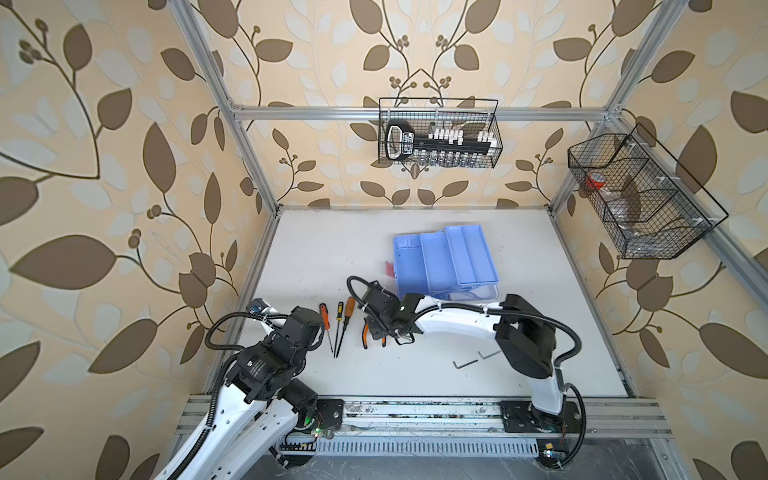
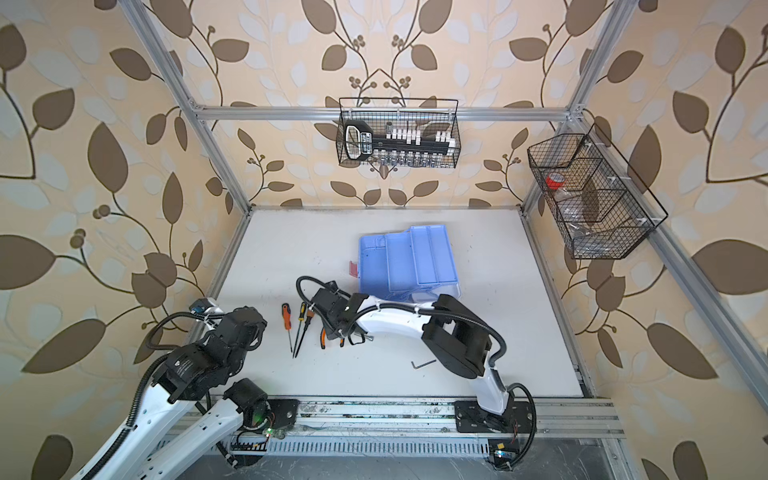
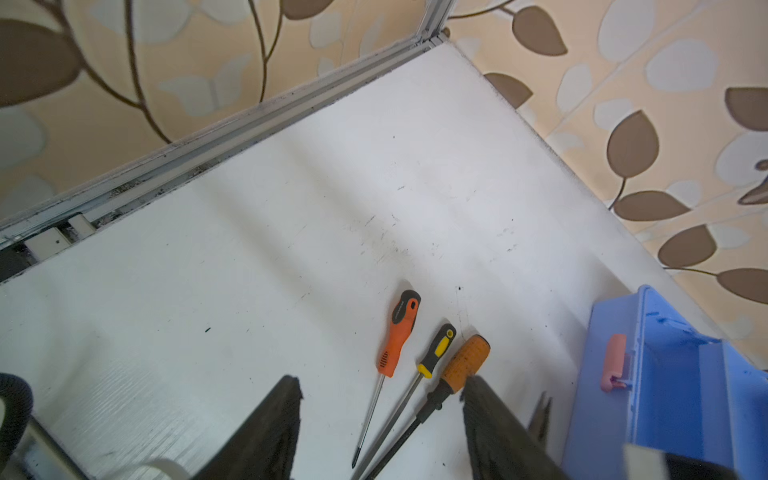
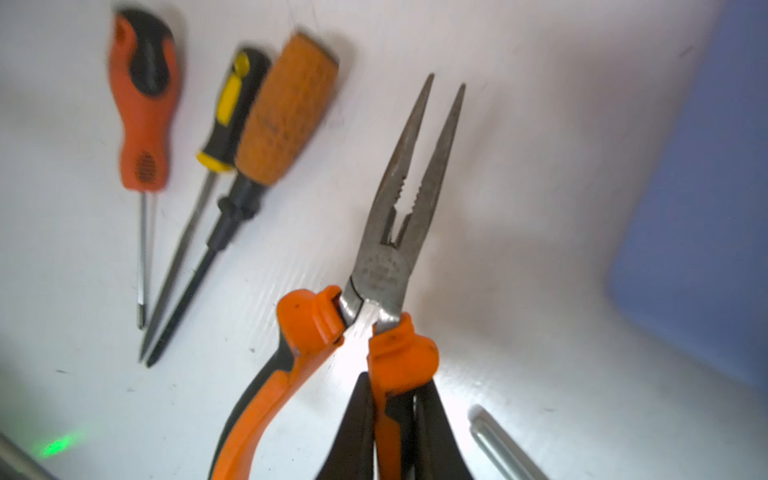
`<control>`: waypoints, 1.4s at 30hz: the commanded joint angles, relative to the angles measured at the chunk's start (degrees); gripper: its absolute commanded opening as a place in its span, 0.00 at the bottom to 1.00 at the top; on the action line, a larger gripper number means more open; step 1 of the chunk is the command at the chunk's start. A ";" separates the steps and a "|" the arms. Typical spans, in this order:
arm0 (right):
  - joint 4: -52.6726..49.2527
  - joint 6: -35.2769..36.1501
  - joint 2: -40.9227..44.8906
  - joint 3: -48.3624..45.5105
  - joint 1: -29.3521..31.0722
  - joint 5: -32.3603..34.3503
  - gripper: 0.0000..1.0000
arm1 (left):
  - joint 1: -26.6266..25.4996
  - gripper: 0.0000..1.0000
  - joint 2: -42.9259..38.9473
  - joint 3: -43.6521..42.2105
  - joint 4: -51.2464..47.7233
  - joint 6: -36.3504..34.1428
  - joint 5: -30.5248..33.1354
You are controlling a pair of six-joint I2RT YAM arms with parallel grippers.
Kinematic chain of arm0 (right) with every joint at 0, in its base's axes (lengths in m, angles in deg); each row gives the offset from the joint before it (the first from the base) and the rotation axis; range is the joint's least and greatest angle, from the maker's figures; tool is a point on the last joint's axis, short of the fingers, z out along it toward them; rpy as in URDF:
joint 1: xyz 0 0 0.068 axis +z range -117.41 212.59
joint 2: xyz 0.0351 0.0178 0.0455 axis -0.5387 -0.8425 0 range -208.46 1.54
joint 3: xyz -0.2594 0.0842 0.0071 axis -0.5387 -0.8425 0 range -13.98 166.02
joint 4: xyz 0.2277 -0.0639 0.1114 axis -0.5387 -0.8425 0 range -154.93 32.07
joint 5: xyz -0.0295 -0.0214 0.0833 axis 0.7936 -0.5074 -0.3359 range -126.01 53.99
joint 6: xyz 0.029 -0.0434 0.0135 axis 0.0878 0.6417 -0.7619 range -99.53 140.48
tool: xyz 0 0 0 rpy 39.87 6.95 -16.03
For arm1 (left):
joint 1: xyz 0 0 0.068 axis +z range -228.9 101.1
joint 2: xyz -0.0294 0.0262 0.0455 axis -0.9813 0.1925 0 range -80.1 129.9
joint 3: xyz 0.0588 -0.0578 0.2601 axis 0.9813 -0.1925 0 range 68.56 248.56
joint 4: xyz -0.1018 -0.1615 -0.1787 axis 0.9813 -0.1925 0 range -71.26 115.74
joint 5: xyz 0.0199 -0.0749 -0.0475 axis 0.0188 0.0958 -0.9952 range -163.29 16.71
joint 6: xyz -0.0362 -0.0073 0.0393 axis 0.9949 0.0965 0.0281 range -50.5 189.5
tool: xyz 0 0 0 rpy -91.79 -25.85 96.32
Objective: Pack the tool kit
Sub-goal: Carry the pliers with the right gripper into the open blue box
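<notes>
Right tool clamps one orange handle of the pliers, nose pointing far; open tool kit sits just far-right on tabletop, right arm nearer; left tool apart, empty.

Pliers handles run off the right wrist view's edge — screwdrivers nearby are blurred.

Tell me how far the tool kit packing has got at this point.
Done: the tool kit is open, and its visible trays look empty. In hand: the right gripper has its jaws shut on one handle of the pliers. Still to do: three screwdrivers and two hex keys lie on the table; the left gripper hangs open over the screwdrivers.
</notes>
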 commanded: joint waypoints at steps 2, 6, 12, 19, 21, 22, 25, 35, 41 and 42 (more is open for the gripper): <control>-4.14 6.16 7.78 3.49 -6.10 2.38 0.00 | -0.16 0.64 3.70 -1.55 5.92 -2.84 -2.97; -7.12 9.95 8.47 6.27 -11.68 3.13 0.00 | -0.20 0.68 6.53 -2.28 9.88 -4.16 -5.43; -12.19 15.05 3.74 11.60 -17.02 6.56 0.00 | -0.15 0.76 9.80 -2.73 13.27 -4.91 -7.61; -20.43 18.38 -5.76 21.79 -17.25 16.31 0.00 | -0.19 0.79 11.07 -2.75 13.64 -5.36 -7.95; -21.62 18.46 -8.05 23.94 -17.33 17.17 0.00 | -0.21 0.79 11.11 -3.11 13.64 -5.28 -8.14; -22.01 18.59 -9.22 25.04 -17.33 17.12 0.00 | -0.15 0.79 11.11 -3.31 13.68 -5.22 -8.18; -22.45 18.92 -12.33 27.71 -17.80 16.65 0.00 | -0.16 0.79 11.29 -3.74 13.64 -5.10 -8.46; -20.08 17.99 -18.71 30.23 -19.00 10.11 0.00 | -0.20 0.80 11.44 -4.74 13.81 -4.80 -8.32; -18.83 17.69 -21.35 30.72 -19.42 8.50 0.10 | -0.16 0.81 12.08 -4.72 13.64 -4.77 -8.44; -18.69 17.71 -21.44 30.68 -19.38 8.32 0.12 | -0.15 0.81 12.17 -4.81 13.71 -4.75 -8.49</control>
